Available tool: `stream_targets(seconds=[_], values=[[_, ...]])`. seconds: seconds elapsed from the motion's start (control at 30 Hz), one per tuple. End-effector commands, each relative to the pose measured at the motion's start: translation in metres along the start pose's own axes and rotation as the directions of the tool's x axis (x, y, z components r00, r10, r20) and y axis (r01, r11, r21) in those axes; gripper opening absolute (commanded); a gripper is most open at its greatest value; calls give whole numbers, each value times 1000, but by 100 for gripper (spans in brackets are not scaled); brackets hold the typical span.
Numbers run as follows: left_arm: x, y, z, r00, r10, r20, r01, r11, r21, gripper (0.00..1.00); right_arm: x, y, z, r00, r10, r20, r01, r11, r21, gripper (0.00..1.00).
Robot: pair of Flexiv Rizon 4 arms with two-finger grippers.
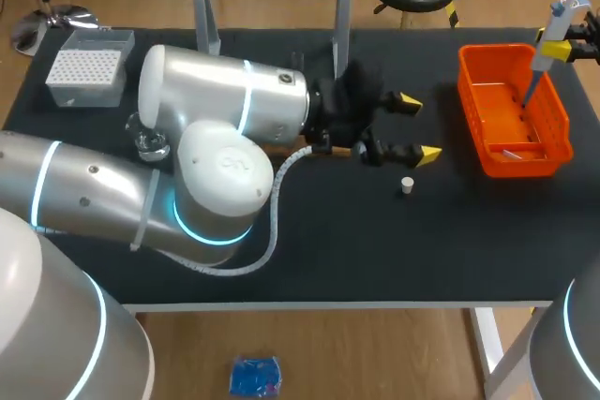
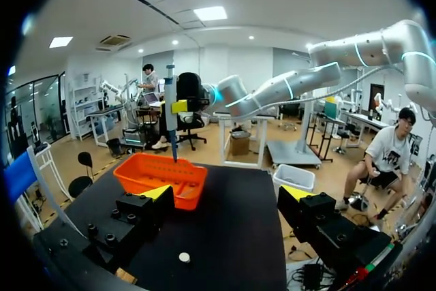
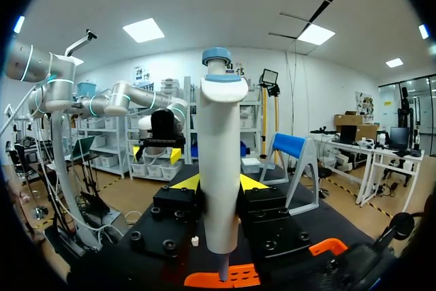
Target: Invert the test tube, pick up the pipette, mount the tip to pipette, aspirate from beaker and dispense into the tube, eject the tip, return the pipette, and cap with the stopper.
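The right gripper [image 1: 561, 48] is clamped on the pipette [image 3: 220, 161] and holds it upright at the table's far right, with the shaft end over the orange basket [image 1: 553, 121].

Hazard: a sideways move while low may drive the shaft against the basket wall and shift the pipette in the grip.

The left gripper [image 1: 419, 126] has its fingers apart and holds nothing. The white stopper [image 1: 407, 185] lies on the mat just near of its fingertips, untouched. A misaligned descent could send it rolling.

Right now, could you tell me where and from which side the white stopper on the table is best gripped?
Grip the stopper across its round sides, probably straight down from above: it is short and sits alone on the table, bare surface all round. The open left gripper is nearest.
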State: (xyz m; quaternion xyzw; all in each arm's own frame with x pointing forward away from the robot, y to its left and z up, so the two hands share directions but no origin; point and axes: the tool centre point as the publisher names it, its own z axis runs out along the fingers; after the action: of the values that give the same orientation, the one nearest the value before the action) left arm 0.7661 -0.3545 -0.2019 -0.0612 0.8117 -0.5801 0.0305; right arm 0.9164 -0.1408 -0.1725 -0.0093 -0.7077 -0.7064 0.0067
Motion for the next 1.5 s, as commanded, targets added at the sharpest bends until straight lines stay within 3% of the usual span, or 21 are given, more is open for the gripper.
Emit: stream_targets(seconds=[0.03, 1.13, 1.5], values=[[2, 9, -12, 1000, -10, 5, 8, 963, 268, 100, -1, 1, -1, 1000, 0, -4, 0, 1000, 2, 0], [4, 5, -14, 999, -25, 20, 19, 968, 250, 100, -1, 1, -1, 1000, 0, -4, 0, 1000, 2, 0], [-16, 14, -37, 1000, -8, 10, 5, 962, 274, 100, -1, 1, -1, 1000, 0, -4, 0, 1000, 2, 0]])
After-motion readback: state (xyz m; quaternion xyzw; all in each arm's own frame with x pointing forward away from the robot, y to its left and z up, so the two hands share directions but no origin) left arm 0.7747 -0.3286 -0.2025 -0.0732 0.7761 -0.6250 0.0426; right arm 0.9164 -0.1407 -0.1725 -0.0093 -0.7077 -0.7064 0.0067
